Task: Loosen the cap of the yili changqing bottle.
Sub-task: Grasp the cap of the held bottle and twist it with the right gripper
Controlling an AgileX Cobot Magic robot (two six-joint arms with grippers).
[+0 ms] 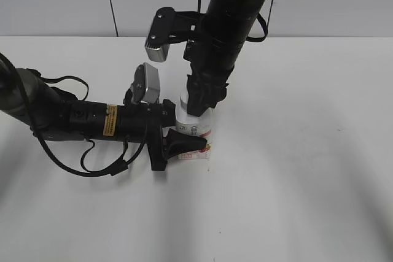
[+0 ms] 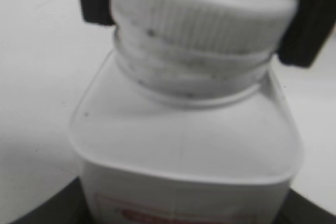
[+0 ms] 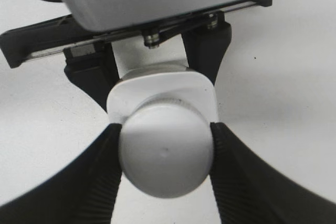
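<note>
The yili changqing bottle (image 1: 195, 128) stands upright on the white table, white with a pink-red label low on its side (image 2: 184, 150). My left gripper (image 1: 178, 134) comes in from the left and is shut on the bottle's body; its dark jaws show at the bottom corners of the left wrist view (image 2: 181, 211). My right gripper (image 1: 199, 105) comes down from above and is shut on the ribbed white cap (image 3: 166, 149), one black finger on each side. The cap (image 2: 205, 17) sits on the bottle's neck. The bottle's shoulders (image 3: 157, 90) show under the cap.
The white table (image 1: 295, 170) stretches around the bottle. The left arm's black body and cables (image 1: 73, 121) lie across the left part of the table. A pale wall (image 1: 61, 1) runs behind the table's far edge.
</note>
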